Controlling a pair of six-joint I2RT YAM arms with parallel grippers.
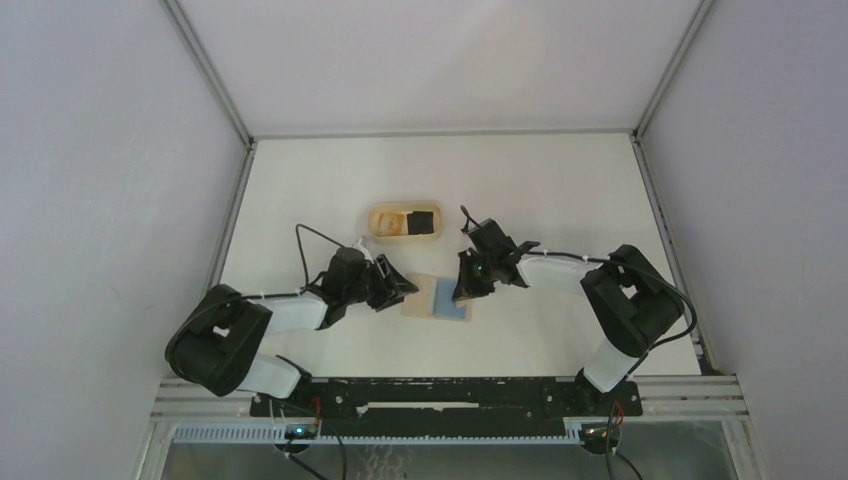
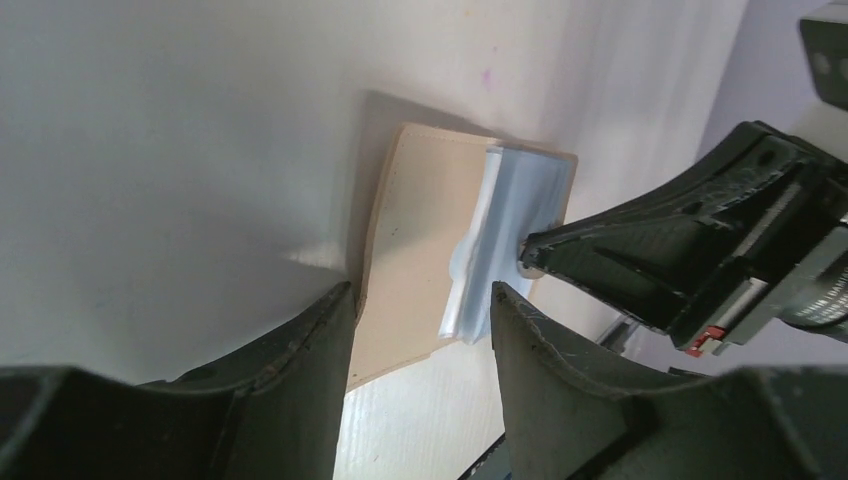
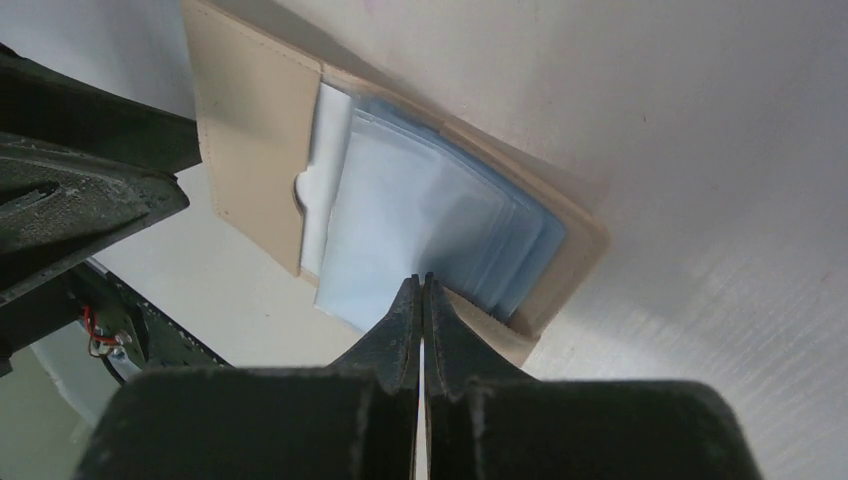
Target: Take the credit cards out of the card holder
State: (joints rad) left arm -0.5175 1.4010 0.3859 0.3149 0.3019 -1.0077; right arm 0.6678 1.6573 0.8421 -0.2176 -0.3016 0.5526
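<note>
1. Mid-job on the white tabletop (image 1: 560,200): by my reading the task is partly done, with one card out and more left to pull.
2. The oval wooden tray (image 1: 405,205), at the far side, holds a dark flat card (image 1: 423,221), apparently already removed.
3. The card holder (image 1: 436,298) lies open and flat between my two arms, nearer me than the tray. Its tan panel is to my left and its blue side to my right.
4. My left end effector (image 2: 420,300) stands released, jaws wide, straddling the tan panel's near edge.
5. My right end effector (image 3: 421,290) is clenched, tips pressed together at the edge of the blue stack. Whether it nips a layer, I cannot tell.
6. Pale blue layers (image 3: 430,220), fanned out, and a white card (image 3: 325,170) tucked in the tan pocket sit inside the holder, left to remove.
</note>
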